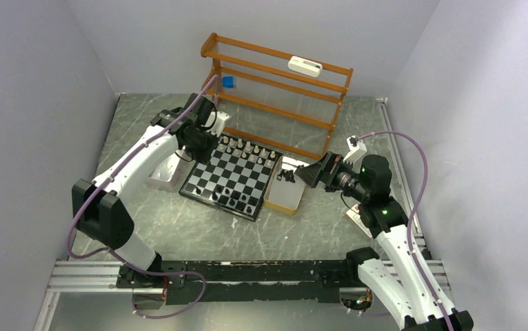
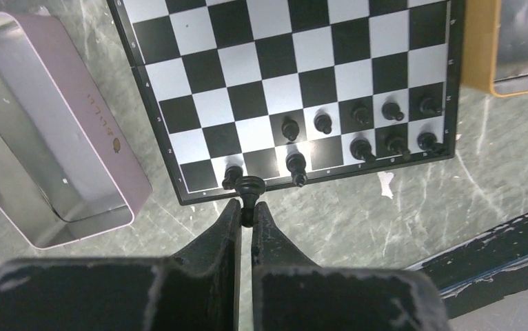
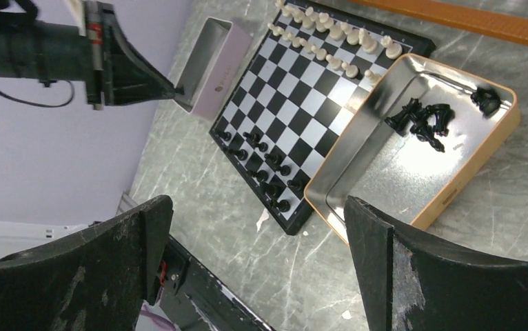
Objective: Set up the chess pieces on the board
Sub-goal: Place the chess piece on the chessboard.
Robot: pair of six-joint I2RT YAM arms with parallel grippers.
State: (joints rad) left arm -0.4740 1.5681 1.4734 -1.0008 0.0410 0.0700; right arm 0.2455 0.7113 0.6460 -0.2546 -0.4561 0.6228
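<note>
Tiny black chess figurine (image 2: 249,187) is pinched upright by left gripper (image 2: 245,215) near flat checkered board (image 2: 268,55), ready to stand; right gripper (image 3: 258,207) gapes wide.

Left wrist view: board (image 2: 275,58) is showing small rank digits on its dark rim; 4, 3, 2 are just about reading. Pink tin (image 2: 103,131) is carrying gold lettering on its side, too blurred to read.

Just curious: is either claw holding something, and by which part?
The left gripper pinches a black chess piece by its upper part, base poking out. The right gripper holds nothing.
</note>
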